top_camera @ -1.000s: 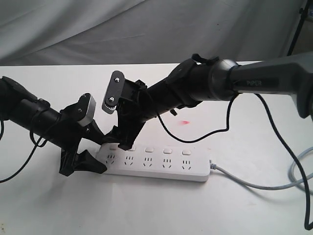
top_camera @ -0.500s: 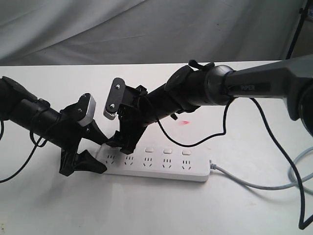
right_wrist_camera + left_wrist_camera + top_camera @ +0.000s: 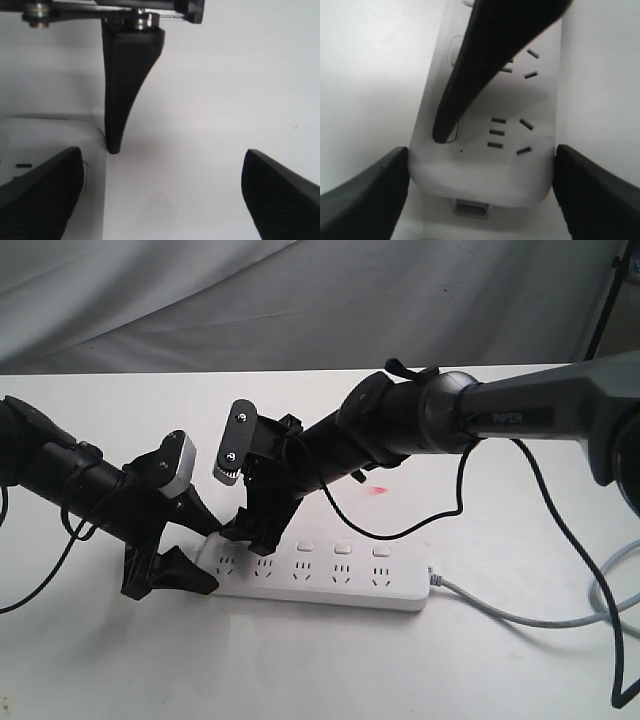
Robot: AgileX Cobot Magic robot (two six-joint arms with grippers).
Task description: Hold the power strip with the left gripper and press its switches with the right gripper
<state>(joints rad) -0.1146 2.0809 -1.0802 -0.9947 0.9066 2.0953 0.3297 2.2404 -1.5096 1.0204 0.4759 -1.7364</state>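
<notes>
On the white tabletop (image 3: 300, 680) the power strip (image 3: 330, 585) lies flat, its grey cable (image 3: 520, 615) trailing right. The left claw (image 3: 200, 555) is clamped on its left end. The right claw (image 3: 161, 151), spread wide, hides the leftmost switches (image 3: 343, 549), one finger (image 3: 470, 85) touching one. Grey cloth (image 3: 300, 300) hangs behind.

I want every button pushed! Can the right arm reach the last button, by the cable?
Probably yes. The right gripper is open at the other end of the power strip, and the last switch by the grey cable lies bare. The left gripper grips that other end, clear of the path.
</notes>
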